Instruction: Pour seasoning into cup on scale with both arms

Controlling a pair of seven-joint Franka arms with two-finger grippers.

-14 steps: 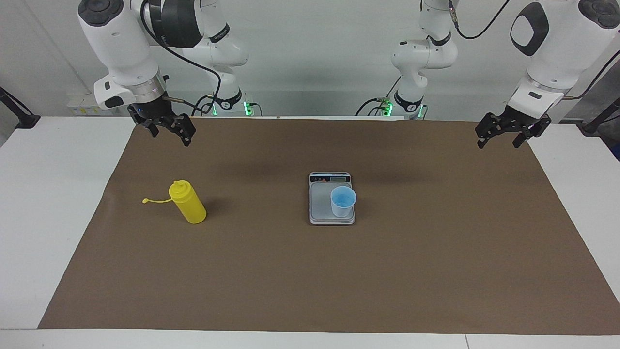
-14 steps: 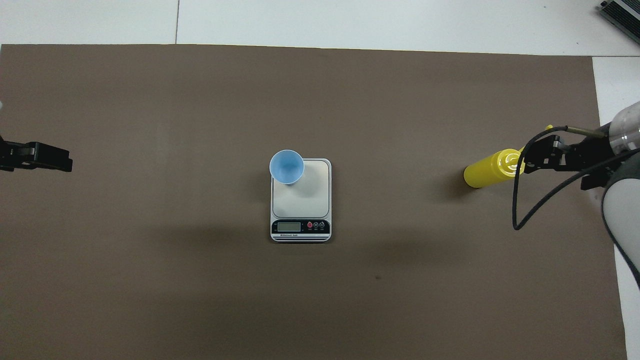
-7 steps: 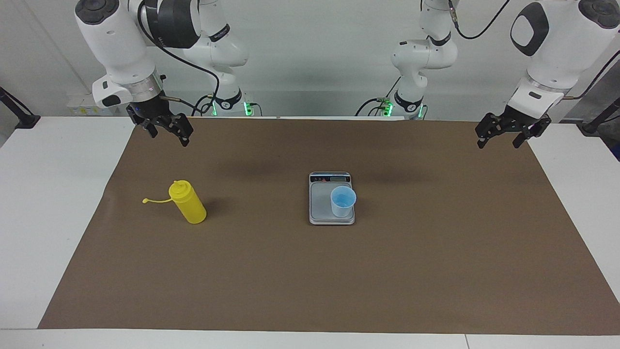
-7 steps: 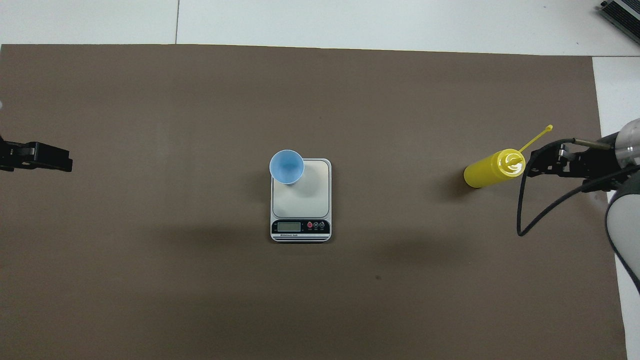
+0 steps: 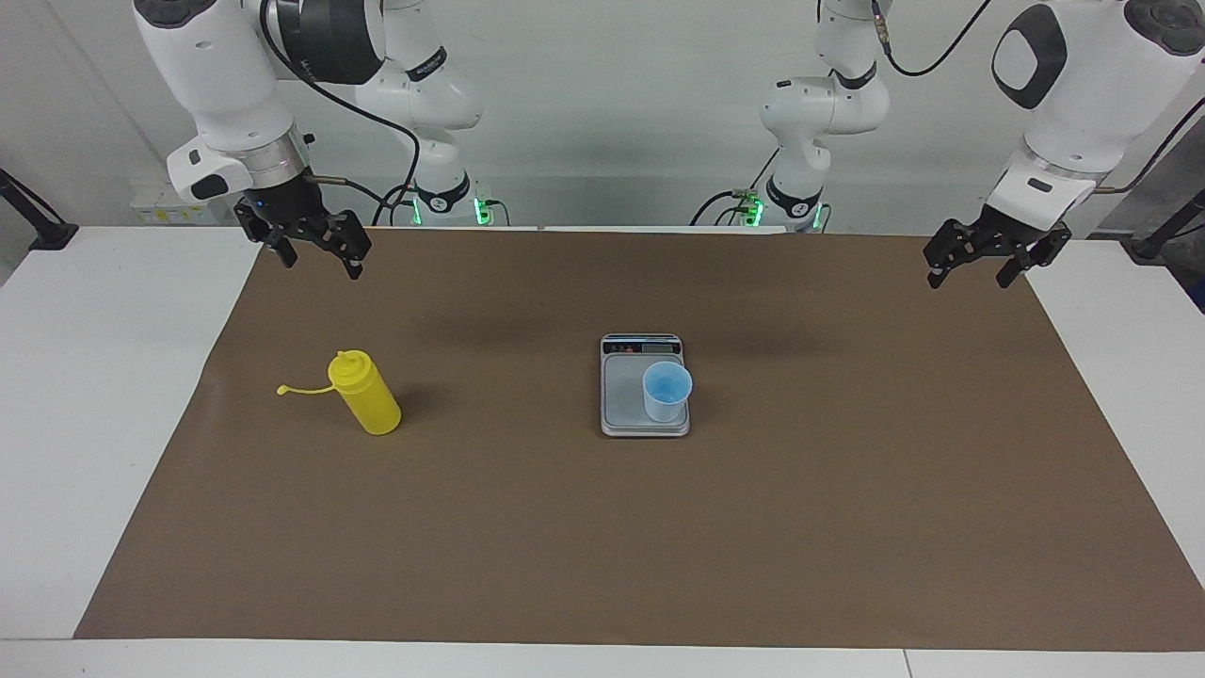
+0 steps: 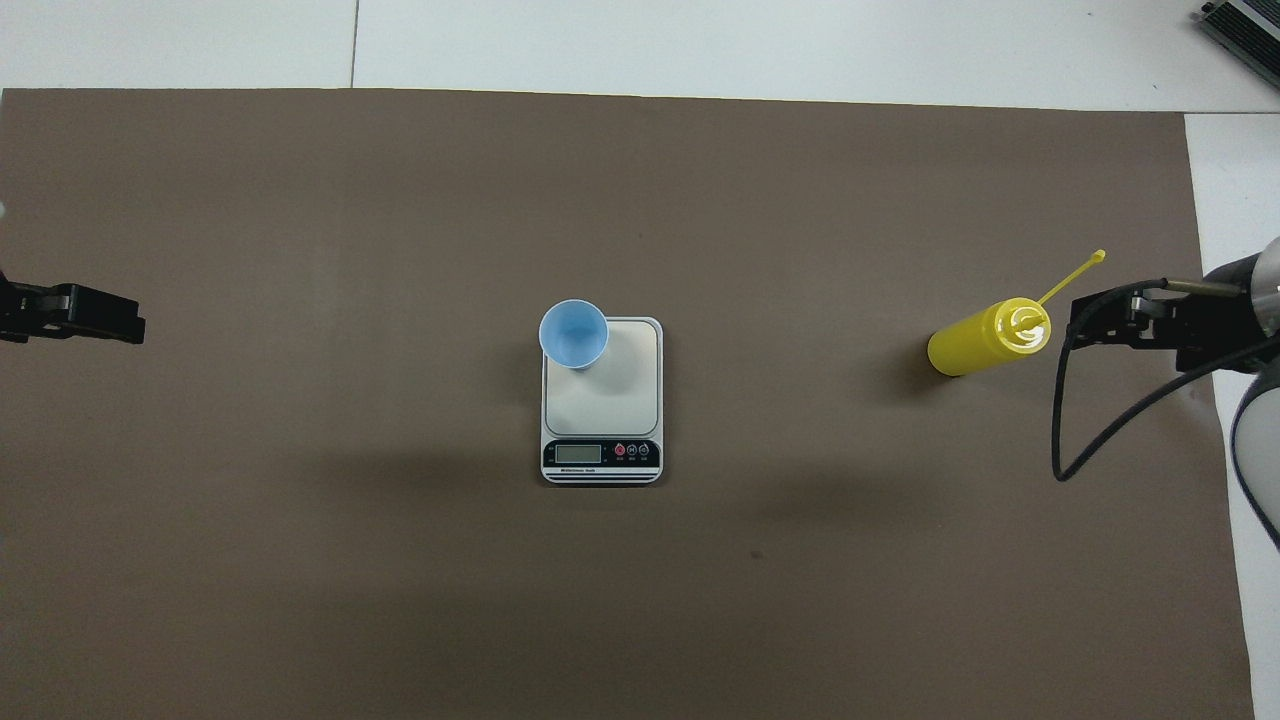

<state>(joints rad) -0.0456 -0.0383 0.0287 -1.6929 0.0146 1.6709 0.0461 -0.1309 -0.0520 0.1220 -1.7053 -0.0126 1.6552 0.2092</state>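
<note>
The yellow seasoning bottle (image 5: 367, 395) (image 6: 985, 340) stands upright on the brown mat toward the right arm's end, its thin cap strap sticking out. The light-blue cup (image 5: 666, 388) (image 6: 573, 335) sits on the silver-grey scale (image 5: 621, 407) (image 6: 612, 392) at the mat's middle, on the corner away from the display. My right gripper (image 5: 320, 262) (image 6: 1092, 320) hangs open in the air over the mat's edge beside the bottle, holding nothing. My left gripper (image 5: 970, 278) (image 6: 120, 320) waits open over the mat's edge at the left arm's end.
A brown mat (image 5: 602, 527) covers most of the white table (image 5: 94, 424). The right arm's black cable (image 6: 1060, 430) loops down beside the bottle. A dark device (image 6: 1240, 25) lies at a table corner away from the robots.
My right gripper has barely moved. The left arm, bottle, cup and scale have not moved.
</note>
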